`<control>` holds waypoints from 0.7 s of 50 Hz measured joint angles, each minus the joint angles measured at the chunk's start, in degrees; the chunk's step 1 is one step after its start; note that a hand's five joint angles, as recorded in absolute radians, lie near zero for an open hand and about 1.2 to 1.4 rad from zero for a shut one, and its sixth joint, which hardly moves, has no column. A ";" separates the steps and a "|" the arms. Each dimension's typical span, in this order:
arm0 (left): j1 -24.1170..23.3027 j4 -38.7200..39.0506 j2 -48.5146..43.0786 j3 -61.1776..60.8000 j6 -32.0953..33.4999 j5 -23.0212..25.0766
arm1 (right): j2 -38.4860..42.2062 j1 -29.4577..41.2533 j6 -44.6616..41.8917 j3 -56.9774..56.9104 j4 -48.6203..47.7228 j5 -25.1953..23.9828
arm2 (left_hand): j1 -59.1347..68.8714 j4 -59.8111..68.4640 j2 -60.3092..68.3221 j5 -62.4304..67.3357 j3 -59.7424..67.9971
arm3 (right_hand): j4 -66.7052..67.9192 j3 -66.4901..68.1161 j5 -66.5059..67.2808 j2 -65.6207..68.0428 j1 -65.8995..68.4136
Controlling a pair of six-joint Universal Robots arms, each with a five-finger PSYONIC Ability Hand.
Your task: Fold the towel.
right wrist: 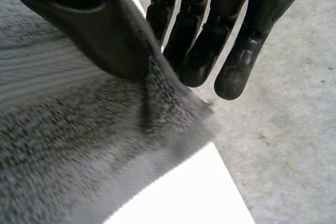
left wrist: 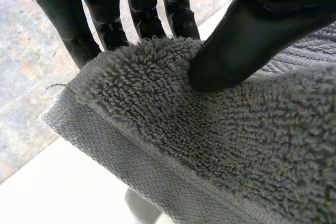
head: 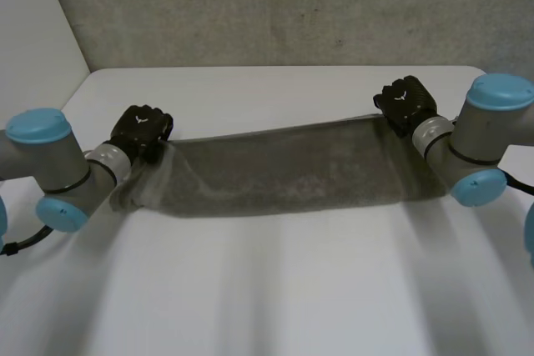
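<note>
My left hand [head: 140, 127] and right hand [head: 406, 101] pinch the grey towel's [head: 292, 168] corners thumb-to-fingers; I fear uneven pulling slips one free

**Robot body.** Two arms of grey cylindrical joints stand at the white table [head: 267, 289].

- **Left arm** [head: 50, 164], at the table's left edge, has a large round light-blue cap [head: 36, 125] and a smaller cap [head: 60, 213] nearer the table's front.
- **Right arm** [head: 480, 135], at the table's right edge, is capped the same way.
- **Hands:** a silver ring [head: 108, 160] joins each arm to its matte black hand, the left hand [head: 142, 129] and the right hand [head: 406, 102]. Each hand has a small pale mark on its back.
- **Fingers** [left wrist: 105, 14] are smooth with rounded tips, and the thumb [left wrist: 247, 40] is broader.
</note>
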 measured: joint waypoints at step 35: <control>-0.49 -1.79 31.29 -33.09 0.04 -7.45 | -27.82 -4.17 7.60 38.45 4.78 4.73 | -64.69 -71.53 -70.30 -70.02 -74.19 | -49.71 -50.81 -50.52 -48.47 -49.36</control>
